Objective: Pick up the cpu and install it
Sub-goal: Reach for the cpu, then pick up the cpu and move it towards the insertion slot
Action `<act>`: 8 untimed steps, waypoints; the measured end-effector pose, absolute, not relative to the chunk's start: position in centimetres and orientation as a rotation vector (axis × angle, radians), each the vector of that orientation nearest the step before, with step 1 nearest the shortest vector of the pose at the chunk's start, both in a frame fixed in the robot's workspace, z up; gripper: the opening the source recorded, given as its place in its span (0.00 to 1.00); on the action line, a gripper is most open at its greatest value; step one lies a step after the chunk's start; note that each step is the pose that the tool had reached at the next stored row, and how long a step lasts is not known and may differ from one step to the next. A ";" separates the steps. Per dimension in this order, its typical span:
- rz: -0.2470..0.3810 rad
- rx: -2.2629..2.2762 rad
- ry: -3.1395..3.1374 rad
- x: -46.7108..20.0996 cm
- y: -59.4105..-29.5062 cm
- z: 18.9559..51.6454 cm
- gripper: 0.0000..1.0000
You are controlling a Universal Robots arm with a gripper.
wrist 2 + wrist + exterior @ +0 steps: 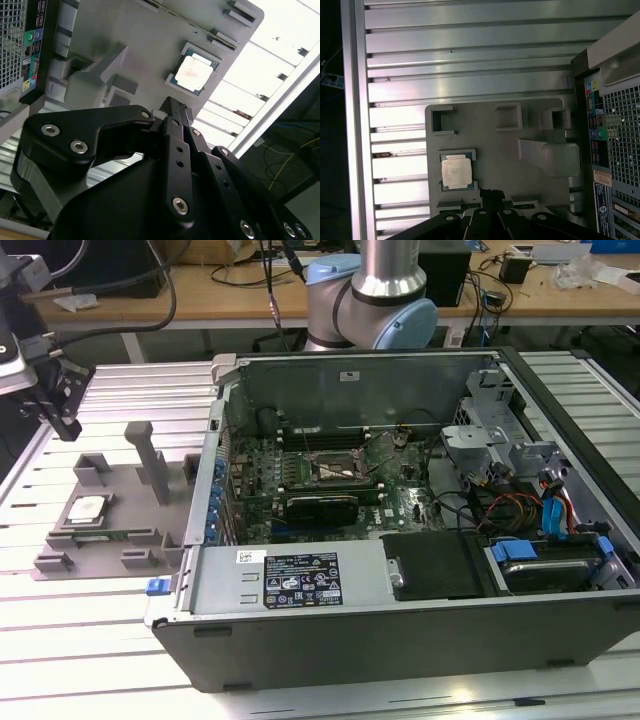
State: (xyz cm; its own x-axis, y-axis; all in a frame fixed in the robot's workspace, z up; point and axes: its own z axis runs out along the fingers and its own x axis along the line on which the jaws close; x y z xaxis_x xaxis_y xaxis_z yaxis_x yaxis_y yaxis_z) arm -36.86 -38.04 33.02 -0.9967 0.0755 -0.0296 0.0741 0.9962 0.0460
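Your pincer (172,106) hangs above the grey fixture (490,132), its fingers drawn together on nothing, clear of the cpu (456,171). The cpu lies flat in a shallow square recess of that fixture. The fixture sits on the slatted surface (470,45) just beside the open computer case (400,630) (to the exterior view's left of it). That puts the cpu well apart from the socket (335,472) on the board inside.

I judge the step in hand to be the approach for the pick. To do it well, spread the fingers before you descend and centre them over the chip. Square them to two opposite edges so they meet its sides and not the recess walls. Come down plumb, since a tilted grip would likely cock the chip in its seat.

The cpu faces metal top upward. It is very nearly square, so it has no long axis worth the name. Its edges run parallel to the fixture's edges and to the slats of the surface. Which corner carries the orientation mark I cannot tell.
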 end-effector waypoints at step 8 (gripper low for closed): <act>0.070 0.116 3.107 -36.9 -38.0 33.0 0.11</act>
